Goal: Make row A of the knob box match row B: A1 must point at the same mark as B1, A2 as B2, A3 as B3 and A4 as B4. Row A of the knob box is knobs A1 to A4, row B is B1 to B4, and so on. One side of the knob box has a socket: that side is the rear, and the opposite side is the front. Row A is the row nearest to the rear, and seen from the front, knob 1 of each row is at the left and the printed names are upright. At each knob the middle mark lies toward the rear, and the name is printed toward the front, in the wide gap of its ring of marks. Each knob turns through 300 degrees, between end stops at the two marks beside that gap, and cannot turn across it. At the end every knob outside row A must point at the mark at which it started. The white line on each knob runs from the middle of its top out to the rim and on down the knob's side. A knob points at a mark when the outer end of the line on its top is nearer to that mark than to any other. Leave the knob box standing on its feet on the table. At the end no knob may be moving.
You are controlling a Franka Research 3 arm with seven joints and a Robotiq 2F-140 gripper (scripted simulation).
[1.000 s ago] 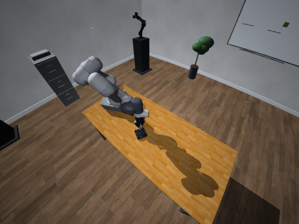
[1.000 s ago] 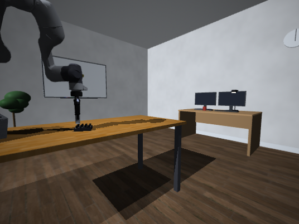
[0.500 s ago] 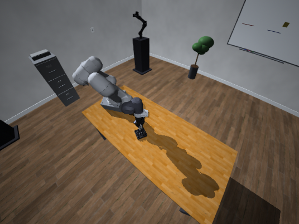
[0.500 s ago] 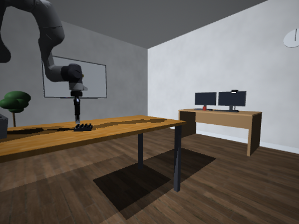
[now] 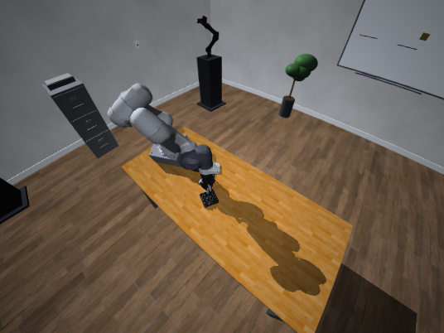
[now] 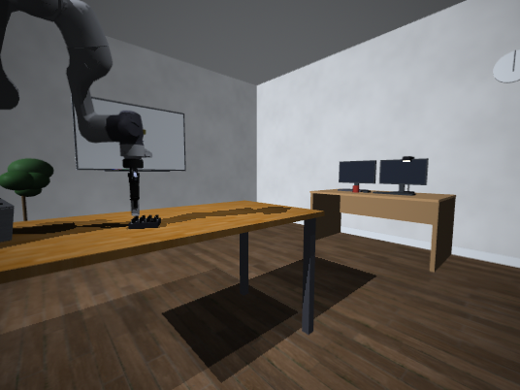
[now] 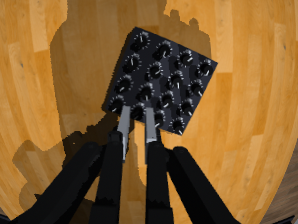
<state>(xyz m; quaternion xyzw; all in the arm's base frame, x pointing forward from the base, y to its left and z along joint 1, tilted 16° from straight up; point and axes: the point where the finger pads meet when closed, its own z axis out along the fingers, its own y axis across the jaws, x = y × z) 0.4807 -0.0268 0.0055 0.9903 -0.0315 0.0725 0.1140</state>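
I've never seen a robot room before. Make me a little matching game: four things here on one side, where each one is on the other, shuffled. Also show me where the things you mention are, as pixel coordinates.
Things:
1. Knob box (image 5: 209,199) (image 6: 145,223) (image 7: 160,80)
2. Leafy plant (image 5: 301,68) (image 6: 26,174)
3. Two screens (image 6: 357,172) (image 6: 404,172)
4. Small black arm (image 5: 214,36)

Places:
A. On a tall dark stand
B. On the orange-brown table, below the tool (image 5: 209,188) (image 6: 135,213) (image 7: 137,118)
C. In a dark pot on the floor
D. On a separate desk by the pale wall

Pairs: 1-B, 2-C, 3-D, 4-A

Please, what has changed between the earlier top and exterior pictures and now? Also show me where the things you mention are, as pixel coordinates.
Nothing visibly changed: I see no clear movement of the pale grey and dark robot arm (image 5: 151,125) (image 6: 89,58), the black gripper with grey fingertips (image 5: 209,190) (image 6: 135,214), or the square black knob box (image 5: 209,200) (image 6: 145,225) (image 7: 165,83). Whether any knob turned, I cannot tell; no earlier wrist picture is given.
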